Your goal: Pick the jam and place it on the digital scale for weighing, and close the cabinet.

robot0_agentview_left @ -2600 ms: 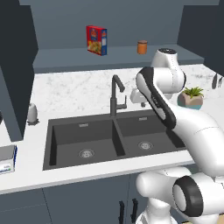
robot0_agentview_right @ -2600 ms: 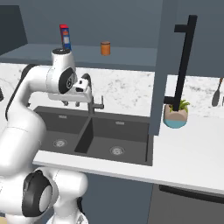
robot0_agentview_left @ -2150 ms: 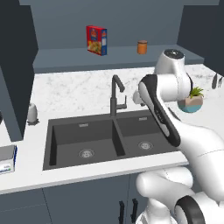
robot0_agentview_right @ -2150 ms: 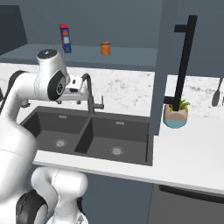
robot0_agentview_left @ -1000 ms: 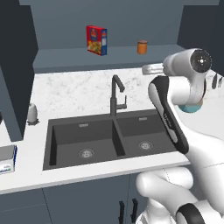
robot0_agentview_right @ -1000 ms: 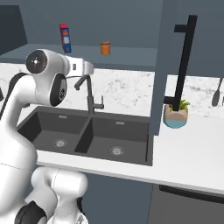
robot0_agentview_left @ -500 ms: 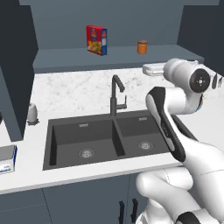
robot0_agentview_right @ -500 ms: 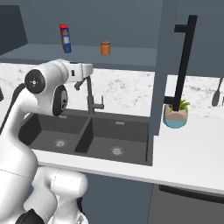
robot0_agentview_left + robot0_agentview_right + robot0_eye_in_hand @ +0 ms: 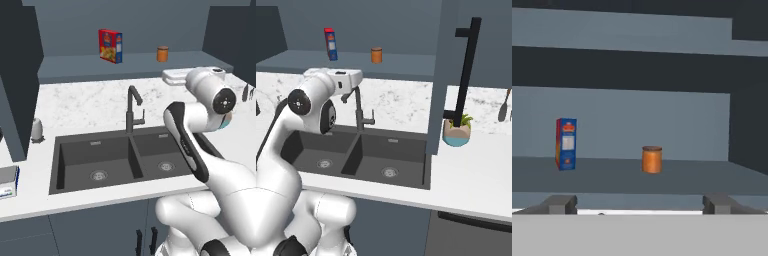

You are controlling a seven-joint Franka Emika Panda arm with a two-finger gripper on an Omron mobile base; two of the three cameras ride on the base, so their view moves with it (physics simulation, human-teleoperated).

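While the gripper (image 9: 639,202) stands spread wide with nothing between its fingers, the jam (image 9: 652,159) waits straight ahead of it on the open shelf of the cabinet (image 9: 436,75), upright, lid up, so its long axis is vertical. In the hand view the jar sits just right of the midline between the two fingertips (image 9: 560,204) and higher in that view, which suggests the hand is aimed level at the shelf and well short of it; the coming reach looks like a forward push with a slight shift toward the jar. A box (image 9: 566,143) stands on the same shelf, well apart from the jar, so it should not crowd the fingers. From the left base view the jar (image 9: 162,53) is beyond the hand, toward the back wall, with the sink (image 9: 120,160) below and nearer the base. Near the left edge of that view, on the counter, lies what is probably the scale (image 9: 8,182), well apart from the jar. One cabinet door (image 9: 443,70) hangs open in the right base view, with its long handle (image 9: 466,70), so closing is not yet done.
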